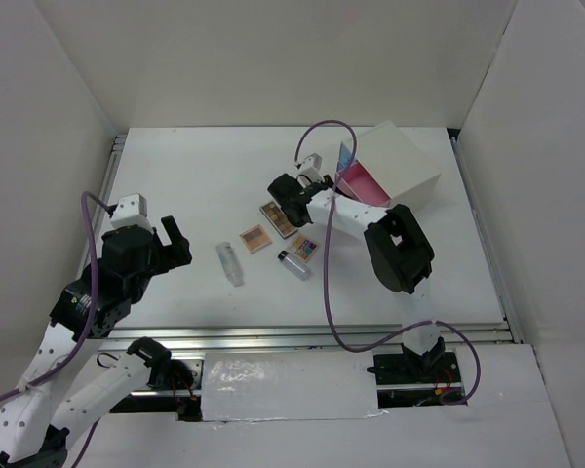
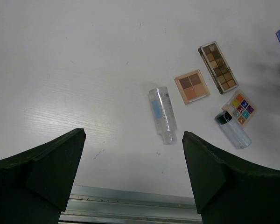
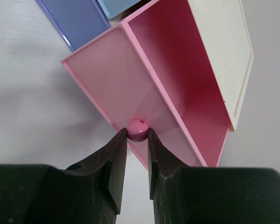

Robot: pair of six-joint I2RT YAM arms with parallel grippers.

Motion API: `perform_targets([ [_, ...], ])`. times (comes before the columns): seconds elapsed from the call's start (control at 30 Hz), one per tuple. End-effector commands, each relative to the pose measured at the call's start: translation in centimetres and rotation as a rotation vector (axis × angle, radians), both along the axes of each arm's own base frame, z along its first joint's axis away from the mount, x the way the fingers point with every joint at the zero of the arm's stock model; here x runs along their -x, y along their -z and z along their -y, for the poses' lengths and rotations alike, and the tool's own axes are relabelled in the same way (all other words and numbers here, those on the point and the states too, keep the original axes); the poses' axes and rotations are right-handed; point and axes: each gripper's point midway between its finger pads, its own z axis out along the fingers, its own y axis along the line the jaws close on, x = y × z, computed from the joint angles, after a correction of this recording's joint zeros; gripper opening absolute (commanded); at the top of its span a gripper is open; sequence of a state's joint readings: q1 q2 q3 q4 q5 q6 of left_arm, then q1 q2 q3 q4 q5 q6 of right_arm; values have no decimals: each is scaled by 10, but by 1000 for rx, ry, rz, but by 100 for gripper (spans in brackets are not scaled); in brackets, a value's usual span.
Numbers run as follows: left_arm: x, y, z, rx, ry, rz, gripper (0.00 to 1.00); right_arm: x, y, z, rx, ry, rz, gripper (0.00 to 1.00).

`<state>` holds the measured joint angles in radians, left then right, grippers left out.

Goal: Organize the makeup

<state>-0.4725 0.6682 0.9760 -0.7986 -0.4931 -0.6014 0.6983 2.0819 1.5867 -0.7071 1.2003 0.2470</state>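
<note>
A: While the right gripper (image 3: 136, 134) sat at lower centre of its wrist view, how did the jaws stand?

B: Nearly closed, pinched on the pink knob (image 3: 136, 128) of the pink drawer (image 3: 130, 79). The drawer stuck out of the white box (image 3: 224, 51).

A: Left gripper (image 2: 133, 137)?

B: Bottom of its wrist view, jaws wide apart, nothing held.

A: Makeup?

B: All on the table (image 2: 60, 70), right half of that view. Brown palette (image 2: 218, 67) uppermost, peach palette (image 2: 192, 87) just below-left. Multicoloured palette (image 2: 240, 107) lower right, tube with the black cap (image 2: 233, 129) just beside it. Tube with the blue label (image 2: 162, 114) lay at centre, apart.
</note>
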Motion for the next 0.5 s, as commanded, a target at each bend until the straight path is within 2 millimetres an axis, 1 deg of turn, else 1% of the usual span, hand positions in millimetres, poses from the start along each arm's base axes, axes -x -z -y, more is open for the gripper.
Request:
perform_targets([
  [0.0, -5, -5, 0, -5, -3, 26, 99, 6, -5, -24, -131, -29, 29, 21],
  [0.1, -6, -4, 0, -6, -2, 21, 99, 10, -10, -30, -169, -37, 33, 22],
  [0.13, -6, -4, 0, -9, -1, 20, 99, 12, -10, -35, -178, -54, 29, 27],
  [0.17, -6, -4, 1, -7, 0, 21, 99, 11, -13, -37, -192, -60, 42, 34],
  [0.2, -6, -3, 1, -8, 0, 18, 99, 12, -17, -40, -207, -66, 50, 43],
  [0.23, -6, -3, 0, -9, -1, 18, 99, 11, -18, -41, -218, -67, 52, 60],
  [0.27, -6, -3, 1, -8, 2, 16, 99, 11, -20, -41, -231, -64, 57, 67],
  [0.3, -6, -3, 1, -9, 0, 18, 99, 11, -23, -43, -242, -65, 61, 70],
  [0.37, -6, -3, 1, -8, 0, 19, 99, 11, -28, -45, -265, -67, 64, 72],
  [0.43, -7, -3, 1, -8, 2, 18, 100, 15, -36, -49, -302, -82, 66, 73],
  [0.47, -7, -3, 1, -8, 2, 18, 99, 19, -36, -53, -318, -98, 57, 73],
])
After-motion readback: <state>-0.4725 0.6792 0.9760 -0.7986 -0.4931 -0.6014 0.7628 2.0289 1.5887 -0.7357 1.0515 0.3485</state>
